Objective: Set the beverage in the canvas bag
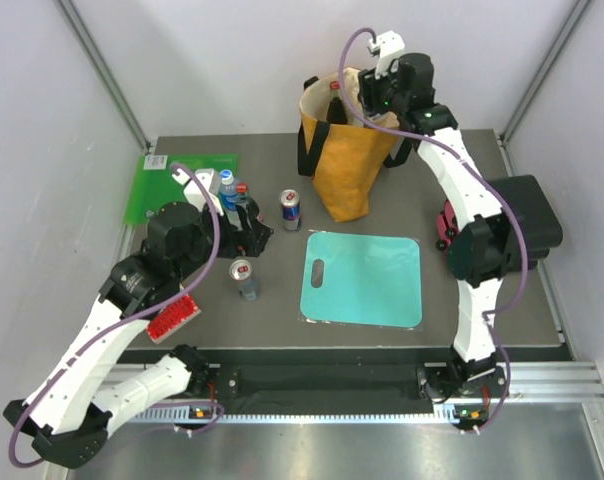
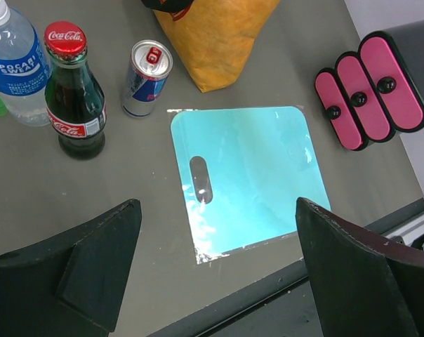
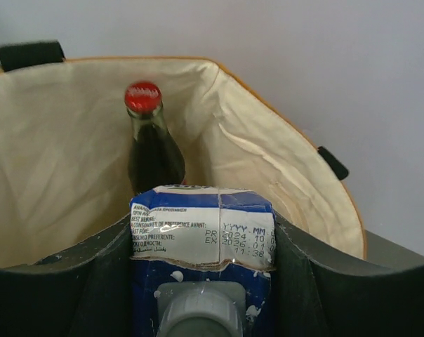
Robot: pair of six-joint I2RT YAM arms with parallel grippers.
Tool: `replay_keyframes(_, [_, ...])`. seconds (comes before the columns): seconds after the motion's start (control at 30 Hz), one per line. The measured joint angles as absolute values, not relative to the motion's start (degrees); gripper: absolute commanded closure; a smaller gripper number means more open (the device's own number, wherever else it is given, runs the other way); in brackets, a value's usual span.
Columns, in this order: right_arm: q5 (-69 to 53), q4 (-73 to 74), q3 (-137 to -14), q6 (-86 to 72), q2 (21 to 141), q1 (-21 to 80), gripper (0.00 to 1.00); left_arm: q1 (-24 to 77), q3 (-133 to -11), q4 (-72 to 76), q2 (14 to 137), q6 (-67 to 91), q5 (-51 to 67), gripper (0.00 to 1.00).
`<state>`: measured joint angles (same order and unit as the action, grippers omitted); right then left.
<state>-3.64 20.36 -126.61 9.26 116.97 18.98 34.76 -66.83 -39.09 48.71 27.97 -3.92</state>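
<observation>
The mustard-yellow canvas bag stands at the back of the table, with its cream lining showing in the right wrist view. My right gripper is over the bag's open mouth, shut on a blue-and-white beverage carton with a grey cap. A Coke bottle stands inside the bag. My left gripper is open and empty, high over the table near a second Coke bottle, a Pocari Sweat bottle and a Red Bull can.
A teal cutting board lies mid-table. Another can stands left of it. A green board is at the back left and a red brush at the front left. A black box with pink drawers sits at the right.
</observation>
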Motion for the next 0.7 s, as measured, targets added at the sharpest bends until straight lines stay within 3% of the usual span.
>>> replay_keyframes(0.43, [-5.87,18.06,-124.14,11.00,124.38,18.94,0.99,34.76,-66.83,-39.05,49.87,27.94,-3.95,0.05])
replay_keyframes(0.7, [-5.78,17.96,-124.05,11.90,124.51,19.03,0.78,34.76,-66.50,-39.03,50.61,27.92,-4.14,0.05])
